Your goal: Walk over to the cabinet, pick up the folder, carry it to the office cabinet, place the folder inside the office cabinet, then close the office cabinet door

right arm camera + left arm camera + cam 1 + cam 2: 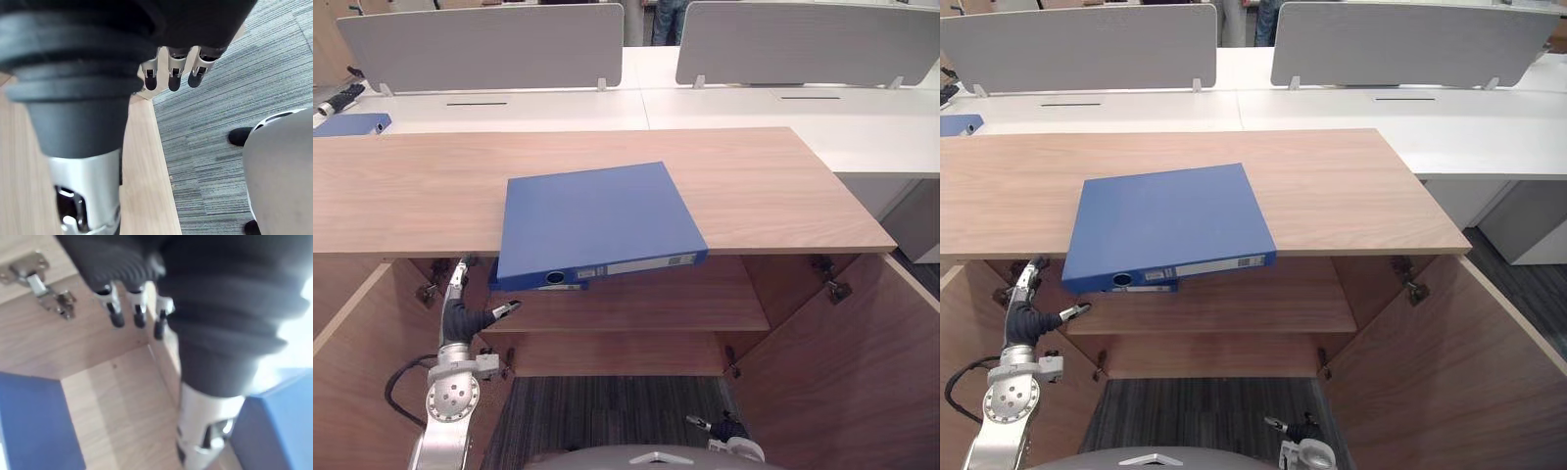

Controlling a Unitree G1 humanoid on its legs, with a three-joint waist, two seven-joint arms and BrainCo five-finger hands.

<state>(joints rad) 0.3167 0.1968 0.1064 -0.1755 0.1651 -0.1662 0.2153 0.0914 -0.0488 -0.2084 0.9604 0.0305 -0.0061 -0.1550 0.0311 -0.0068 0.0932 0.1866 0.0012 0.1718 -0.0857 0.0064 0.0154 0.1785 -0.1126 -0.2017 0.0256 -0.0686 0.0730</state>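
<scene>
A blue folder [592, 217] lies flat on the wooden cabinet top [754, 186]. It sits askew, and its labelled spine hangs over the front edge. My left hand [458, 315] is raised inside the cabinet opening, just below and left of the folder's overhanging corner and not touching it. Its fingers [115, 313] are straight and hold nothing, and the thumb points toward the folder. My right hand [722, 429] hangs low over the carpet in front of the cabinet, with relaxed fingers [171, 78] and nothing in it.
Both cabinet doors stand open, the left door [347, 372] and the right door [847, 372]. A shelf [646, 308] crosses the inside. Behind are white desks [862, 127] with grey divider panels [489, 44], a second blue folder [352, 123] and a person's legs [668, 20].
</scene>
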